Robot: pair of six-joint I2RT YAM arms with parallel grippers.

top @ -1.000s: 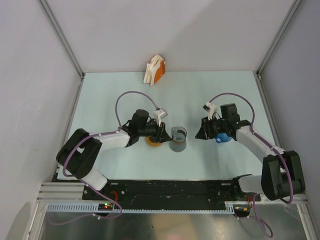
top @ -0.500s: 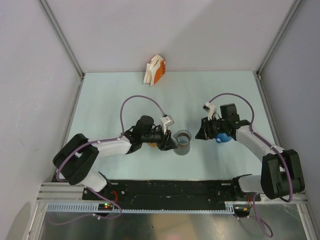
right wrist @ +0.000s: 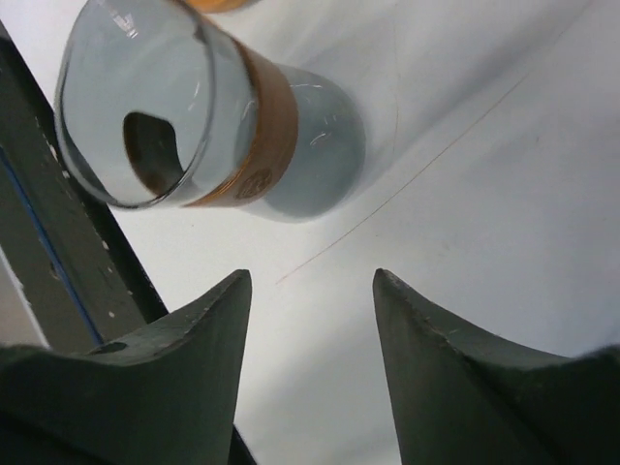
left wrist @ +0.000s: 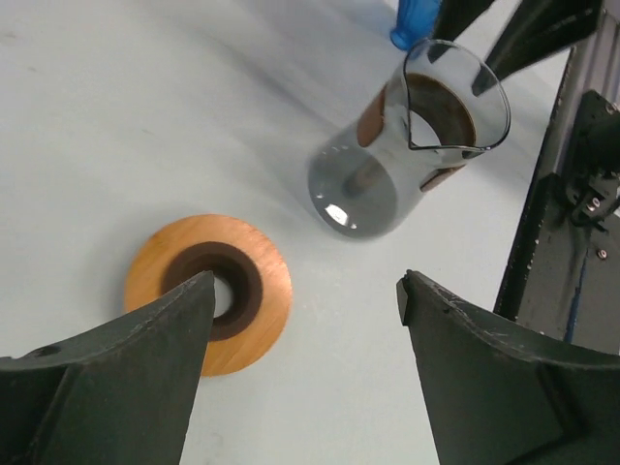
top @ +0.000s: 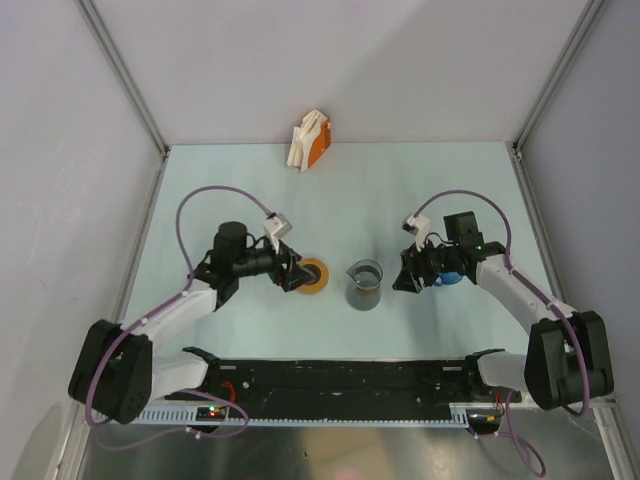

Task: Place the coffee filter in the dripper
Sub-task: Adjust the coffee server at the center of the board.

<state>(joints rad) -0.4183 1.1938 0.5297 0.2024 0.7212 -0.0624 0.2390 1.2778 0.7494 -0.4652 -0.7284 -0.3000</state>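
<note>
Orange ring [top: 313, 276] beside grey glass cup [top: 364, 285]

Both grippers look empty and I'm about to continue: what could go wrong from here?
The right gripper points at the smoky glass beaker close by; a forward move could topple it. The small blue ribbed dripper is partly hidden by the right arm in the top view, so aiming there is uncertain.

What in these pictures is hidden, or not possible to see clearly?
- Dripper: in the top view it is mostly behind the right arm. In the left wrist view only a blue tip shows at the top edge. Its inside is not visible.
- Pack at the far edge: in the top view it is too small to read, or to see its contents.
- Ring: in the left wrist view a finger hides its near rim.
- Filter: none can be made out in any view.
</note>
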